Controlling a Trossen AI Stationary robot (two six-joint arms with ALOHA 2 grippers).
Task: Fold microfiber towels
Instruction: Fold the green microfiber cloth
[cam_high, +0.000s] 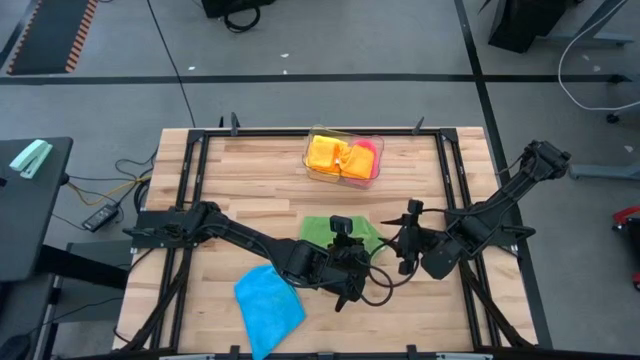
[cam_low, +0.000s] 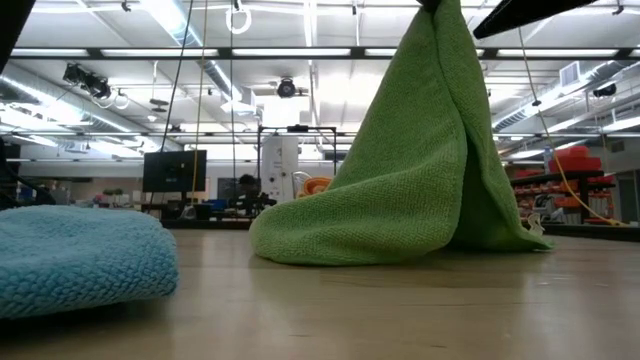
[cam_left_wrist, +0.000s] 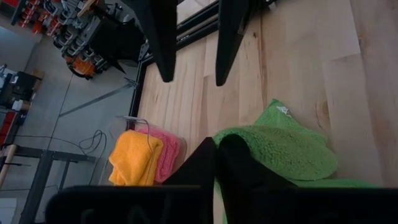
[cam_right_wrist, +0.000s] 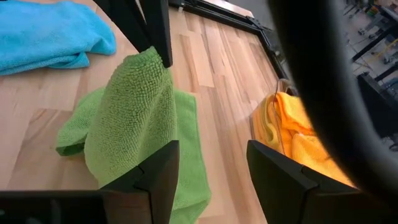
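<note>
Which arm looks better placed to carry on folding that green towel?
Left, probably. The left gripper is shut on the green towel's lifted corner; the right gripper waits open beside it, holding nothing.

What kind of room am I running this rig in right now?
Most likely a robotics lab or workshop. The low view shows an open ceiling with strip lights, a monitor and stocked shelving behind the green towel; the high view shows a framed wooden table on concrete floor.

Room: grey floor (cam_high: 330, 40) with black tape lines; striped mat (cam_high: 55, 35) at 11 o'clock; ceiling strip lights (cam_low: 190, 25); dark monitor (cam_low: 174, 170); wooden surface (cam_high: 250, 175).
</note>
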